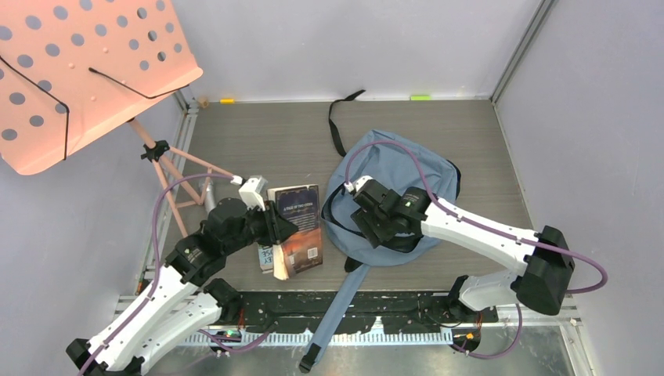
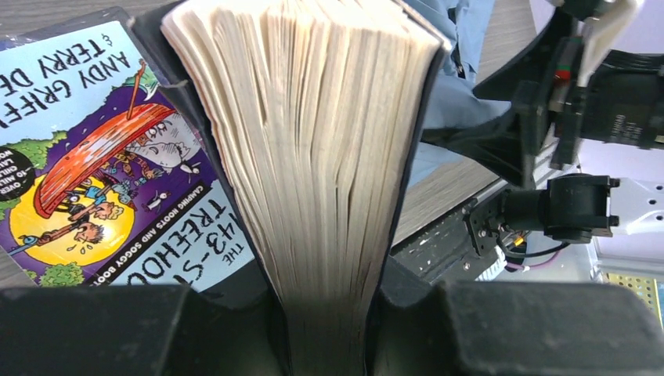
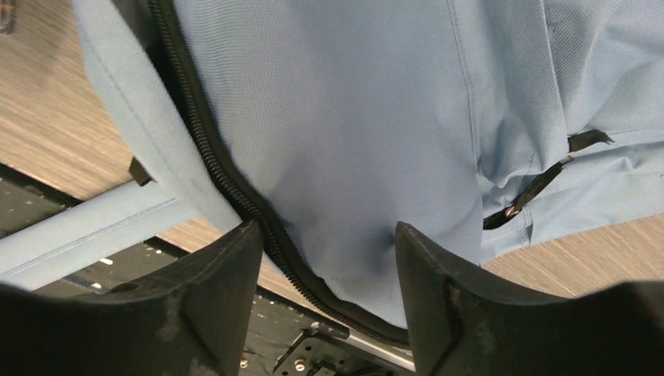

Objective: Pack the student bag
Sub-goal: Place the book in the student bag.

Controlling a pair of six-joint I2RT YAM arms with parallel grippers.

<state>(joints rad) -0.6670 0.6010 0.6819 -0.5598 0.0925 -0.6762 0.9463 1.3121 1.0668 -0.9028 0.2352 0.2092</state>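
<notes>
Soft, even light comes from overhead. The top view is bright and sharp, with faint shadows on the counter (image 1: 258, 133). At my left wrist the book (image 2: 313, 157) pages look crisp, while my left jaws are dark and blurred. My right jaws shade the student bag (image 3: 352, 117), which is slightly soft.

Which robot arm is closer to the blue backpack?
Right. The right gripper is right at the backpack, with its open fingers on either side of the blue fabric. The left gripper is off to the backpack's left, clamped on a thick book.
</notes>
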